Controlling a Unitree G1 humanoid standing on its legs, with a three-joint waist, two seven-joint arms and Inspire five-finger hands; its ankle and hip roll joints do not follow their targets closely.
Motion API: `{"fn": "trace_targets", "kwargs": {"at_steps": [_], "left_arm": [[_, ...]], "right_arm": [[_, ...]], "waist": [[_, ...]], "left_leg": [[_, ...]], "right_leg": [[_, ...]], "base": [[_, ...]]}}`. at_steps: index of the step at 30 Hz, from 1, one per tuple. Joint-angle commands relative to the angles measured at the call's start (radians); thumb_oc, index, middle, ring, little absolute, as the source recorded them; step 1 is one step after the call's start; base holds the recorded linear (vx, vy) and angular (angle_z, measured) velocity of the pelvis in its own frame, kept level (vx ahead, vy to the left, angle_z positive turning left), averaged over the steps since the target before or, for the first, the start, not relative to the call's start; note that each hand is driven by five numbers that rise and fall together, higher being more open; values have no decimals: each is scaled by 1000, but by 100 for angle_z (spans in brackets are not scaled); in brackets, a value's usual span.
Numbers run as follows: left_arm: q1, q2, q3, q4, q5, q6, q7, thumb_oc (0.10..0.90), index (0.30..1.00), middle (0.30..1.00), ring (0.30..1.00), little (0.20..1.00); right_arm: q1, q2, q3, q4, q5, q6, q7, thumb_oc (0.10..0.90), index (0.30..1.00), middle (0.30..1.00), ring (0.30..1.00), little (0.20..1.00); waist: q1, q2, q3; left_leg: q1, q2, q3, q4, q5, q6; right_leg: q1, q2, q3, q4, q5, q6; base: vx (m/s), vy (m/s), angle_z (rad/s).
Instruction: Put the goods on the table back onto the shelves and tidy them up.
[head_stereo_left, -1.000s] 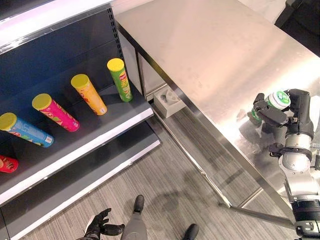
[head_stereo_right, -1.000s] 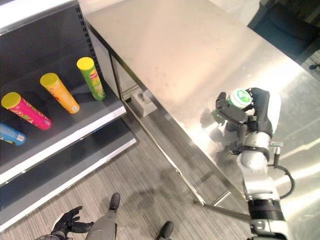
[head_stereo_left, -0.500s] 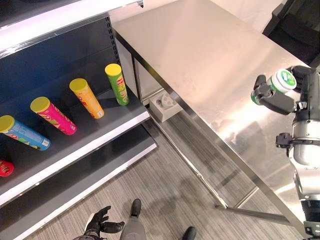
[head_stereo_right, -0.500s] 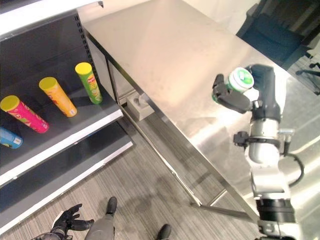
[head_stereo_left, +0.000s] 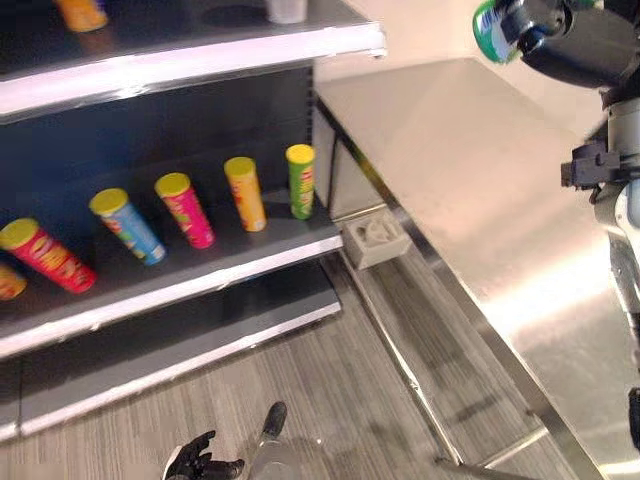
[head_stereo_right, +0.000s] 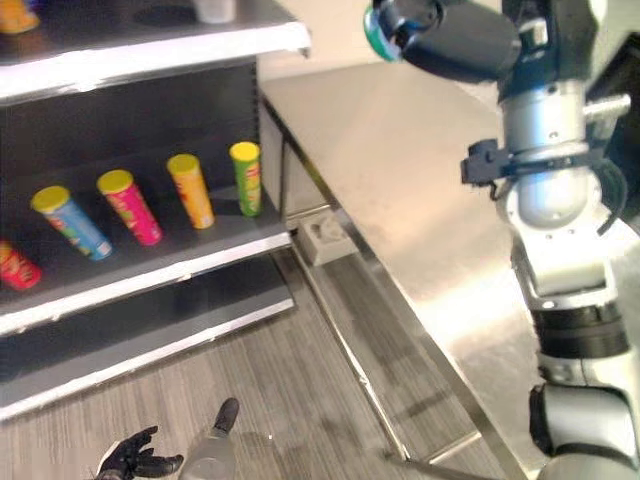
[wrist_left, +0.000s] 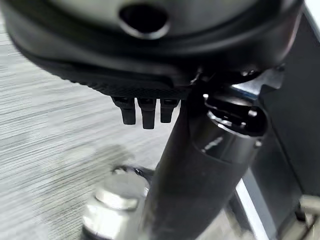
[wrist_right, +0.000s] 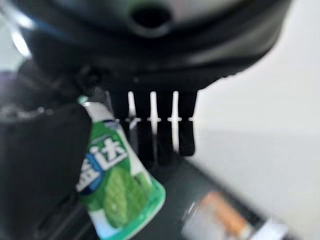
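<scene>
Lifted high above the counter (head_stereo_left: 470, 170) now, well clear of the steel it hovered over a second ago, with the view swung toward the shelves (head_stereo_left: 200, 250). Right hand (head_stereo_right: 455, 40) clenched around green bottle (wrist_right: 117, 187), thumb on one side, fingers on the other. Bottle's long axis roughly level, one end poking out toward the upper shelf (head_stereo_right: 150, 45). Left hand (head_stereo_left: 200, 466) low by the floor, fingers loosely spread.

Chip tubes (head_stereo_left: 243, 193) standing in a row on the shelf (head_stereo_left: 190, 285), steel table (head_stereo_left: 480, 180) sitting to its right, small box (head_stereo_left: 375, 238) lying between them.
</scene>
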Motion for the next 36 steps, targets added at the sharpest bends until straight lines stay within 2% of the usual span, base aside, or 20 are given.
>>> {"fn": "trace_targets", "kwargs": {"at_steps": [1,3,4,6,8,9,12,13,14,17,19,20,21,22,23,24,26,36], "left_arm": [[0,80,-61,-9,12,-20,-6,800,900,900,900,900],[-1,81,-64,2,25,-20,-6,800,900,900,900,900],[1,81,-65,7,28,-18,-6,800,900,900,900,900],[6,73,-79,20,53,-9,-8,800,900,900,900,900],[-1,74,-93,35,83,-5,0,800,900,900,900,900],[-6,79,-100,39,99,-2,4,800,900,900,900,900],[-7,85,-104,47,109,-1,10,800,900,900,900,900],[-7,85,-103,47,110,-2,10,800,900,900,900,900],[-8,93,-105,54,115,-2,13,800,900,900,900,900],[-13,98,-105,65,114,-5,17,800,900,900,900,900],[-24,114,-107,69,110,-3,25,800,900,900,900,900],[-28,117,-105,66,104,-5,27,800,900,900,900,900],[-29,121,-103,57,95,-7,29,800,900,900,900,900],[-35,129,-117,52,90,0,26,800,900,900,900,900],[-36,127,-117,52,90,0,26,800,900,900,900,900],[-31,131,-110,44,80,-3,22,800,900,900,900,900],[-18,104,-91,52,57,-2,25,800,900,900,900,900],[23,68,-95,68,36,8,22,800,900,900,900,900]], "right_arm": [[-78,0,-17,-7,71,-59,-20,400,300,300,300,300],[-91,-9,-10,-12,91,-63,-11,400,300,300,300,300],[-97,-15,-6,-17,98,-61,-4,400,300,300,300,300],[-100,-20,-12,-18,116,-53,7,400,300,300,300,300],[-96,-12,-10,-15,121,-50,9,400,300,300,300,300],[-100,-7,-7,-23,122,-48,14,400,300,300,300,300],[-107,17,1,-19,117,-44,11,400,300,300,300,300],[-107,18,2,-19,116,-44,10,400,300,300,300,300],[-121,30,11,-10,110,-40,8,400,300,300,300,300],[-140,39,31,-1,108,-37,10,400,300,300,300,300],[-126,34,40,-2,115,-34,17,400,300,300,300,300],[-131,30,48,-1,119,-33,19,400,300,300,300,300],[-138,26,59,6,133,-35,21,400,300,300,300,300],[-156,5,82,37,138,-57,-8,400,300,300,300,300],[-161,3,86,40,139,-59,-9,400,300,300,300,300],[-179,-9,97,39,140,-35,16,400,300,300,300,300],[-201,-1,136,87,162,-24,16,400,300,300,300,300],[-280,4,220,207,191,-12,24,400,300,300,300,300]], "waist": [[-30,-85,-65],[-50,-80,-77],[-60,-73,-89],[-78,-47,-123],[-84,-40,-144],[-77,-36,-152],[-65,-40,-156],[-66,-43,-155],[-61,-42,-148],[-62,-47,-130],[-84,-50,-113],[-86,-51,-109],[-91,-48,-105],[-100,-59,-95],[-100,-58,-97],[-96,-78,-97],[-88,-100,-132],[-46,-121,-143]], "left_leg": [[69,73,122,177,-120,-54],[108,79,149,220,-166,-54],[140,75,159,197,-184,-57],[196,45,180,98,-175,-49],[216,15,173,21,-162,-42],[221,-19,155,-11,-165,-26],[221,-78,139,-19,-191,7],[222,-84,140,-19,-192,11],[235,-117,133,-23,-215,33],[248,-150,126,-23,-228,56],[251,-157,98,-23,-227,64],[238,-159,101,-23,-207,69],[235,-155,84,-23,-203,66],[230,-155,49,-23,-199,62],[226,-154,50,-23,-196,62],[221,-161,15,-18,-193,58],[217,-147,-3,-23,-190,44],[210,-116,-47,-23,-179,18]], "right_leg": [[-81,-91,30,2,-24,32],[-86,-112,-2,5,-9,35],[-86,-116,-14,7,-5,36],[-84,-133,-44,11,26,53],[-83,-157,-64,25,45,68],[-82,-199,-82,53,62,83],[-90,-268,-93,126,70,106],[-94,-278,-92,137,67,111],[-108,-328,-83,205,81,124],[-131,-379,-50,291,99,144],[-172,-359,59,339,104,143],[-197,-338,102,318,109,123],[-215,-304,168,285,92,119],[-230,-249,258,190,70,109],[-231,-247,257,182,77,107],[-198,-234,280,124,81,119],[-142,-211,239,38,110,125],[-89,-184,170,5,92,116]], "base": [[-180,86,50],[-108,146,27],[-4,208,75],[37,271,105],[38,346,102],[49,393,92],[23,299,50],[31,290,27],[23,208,28],[26,195,23],[-41,76,16],[-84,-4,52],[-55,-79,56],[17,-83,33],[54,-129,36],[95,-157,74],[178,-210,81],[45,-64,26]]}}
